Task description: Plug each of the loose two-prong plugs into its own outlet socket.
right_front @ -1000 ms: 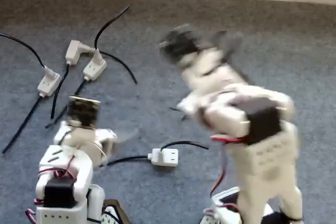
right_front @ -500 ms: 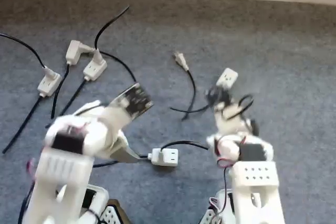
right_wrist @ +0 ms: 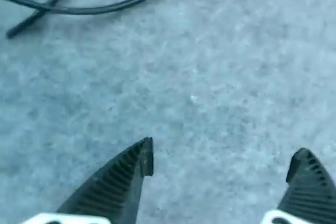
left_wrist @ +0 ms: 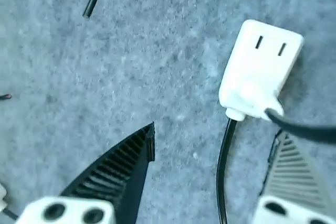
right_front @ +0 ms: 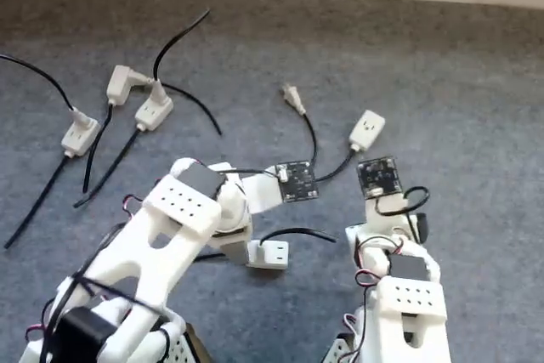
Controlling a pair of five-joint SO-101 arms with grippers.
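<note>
Hovering wide open and empty, the left pincer (left_wrist: 215, 135) hung just beside one socket (left_wrist: 261, 69), the right pincer (right_wrist: 224, 150) gaped empty too, and a plug (right_front: 293, 98) lay loose, so that pairing judged still undone.

Grey carpet (right_front: 476, 82) with the items lying on it. Far left: a socket (right_front: 78, 136) and, near it, a second socket (right_front: 153, 110) with a third white socket (right_front: 121, 84) just beside it. Their black cords (right_front: 102, 138) cross one another. Centre: a loose plug (right_front: 293, 98) at the end of its cord, and a fourth socket (right_front: 366, 129), apart from it. Near side: a fifth socket (right_front: 270, 253), lying flat.
</note>
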